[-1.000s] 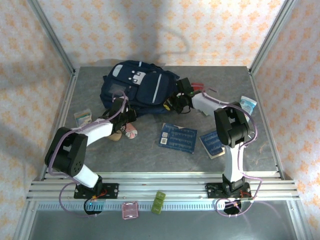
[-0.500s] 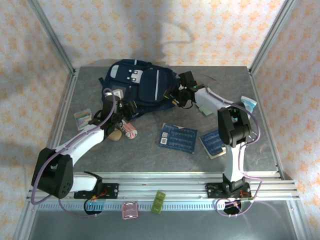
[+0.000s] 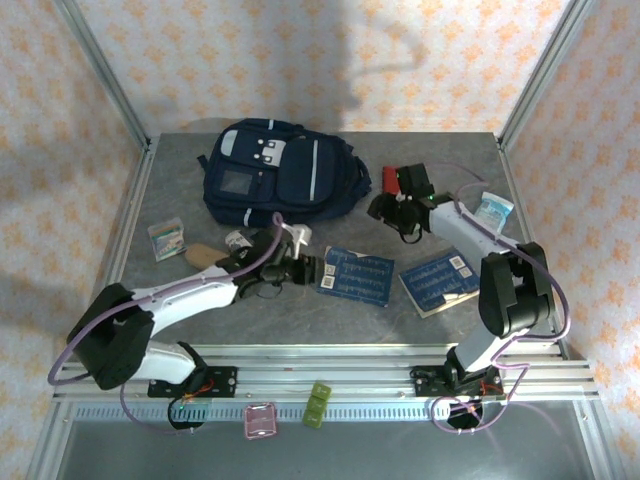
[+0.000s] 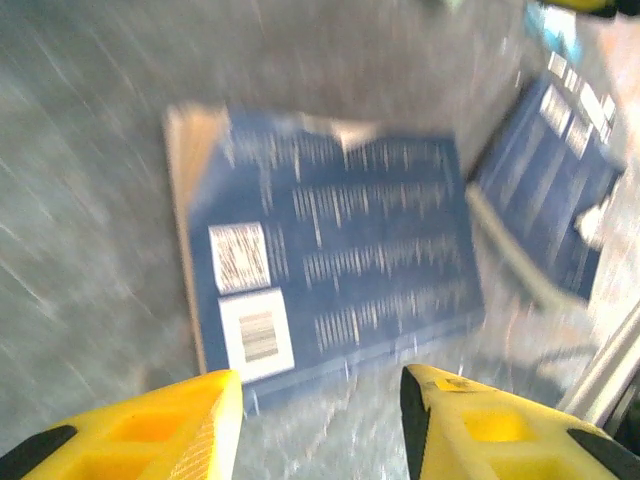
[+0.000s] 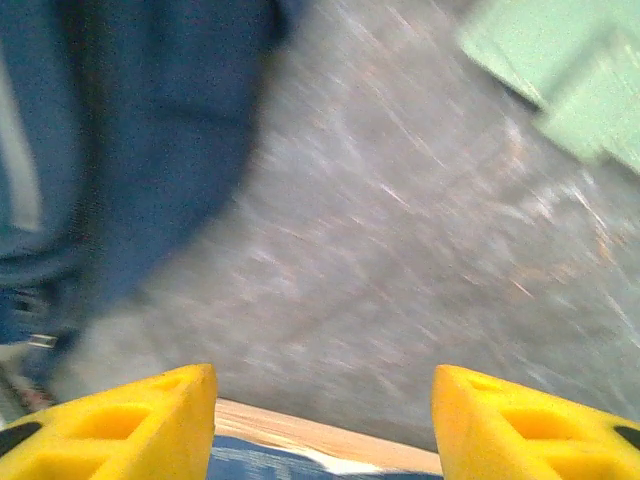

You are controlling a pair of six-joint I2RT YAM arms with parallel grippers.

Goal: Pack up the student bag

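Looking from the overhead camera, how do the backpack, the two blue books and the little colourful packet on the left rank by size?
1. The navy backpack, by far the largest.
2. The middle blue book and the right blue book look about alike, so I won't rank them.
3. The colourful packet, smallest.

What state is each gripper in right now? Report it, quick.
Left gripper: open, holding nothing, above a book.
Right gripper: open, holding nothing.
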